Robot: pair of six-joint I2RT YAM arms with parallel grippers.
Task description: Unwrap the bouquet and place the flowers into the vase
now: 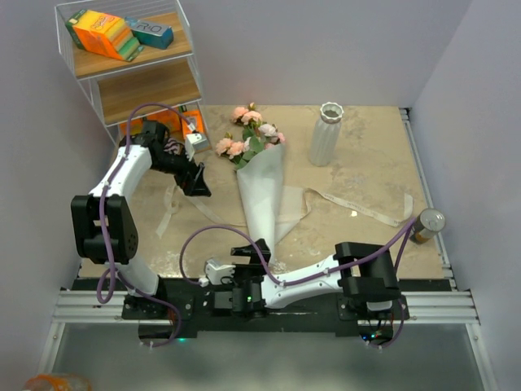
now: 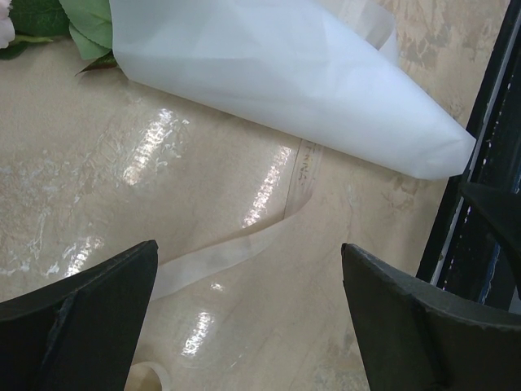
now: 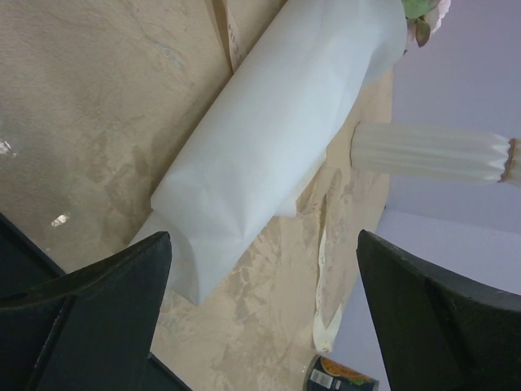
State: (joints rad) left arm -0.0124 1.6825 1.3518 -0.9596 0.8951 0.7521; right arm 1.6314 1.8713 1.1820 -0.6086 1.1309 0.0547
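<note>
Top external centre: wrapped bouquet [image 1: 262, 183] lies flat; left gripper [image 1: 198, 187] and right gripper [image 1: 252, 247] both gape, released; vase [image 1: 325, 134] stands upper right.

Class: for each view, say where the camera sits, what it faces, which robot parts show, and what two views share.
Top: above, behind the arms, looking down at the table; both arms show.
Left wrist: faces the bouquet and loose ribbon; own fingers.
Right wrist: faces the bouquet, the vase beyond; own fingers.
Shared: the bouquet.
</note>
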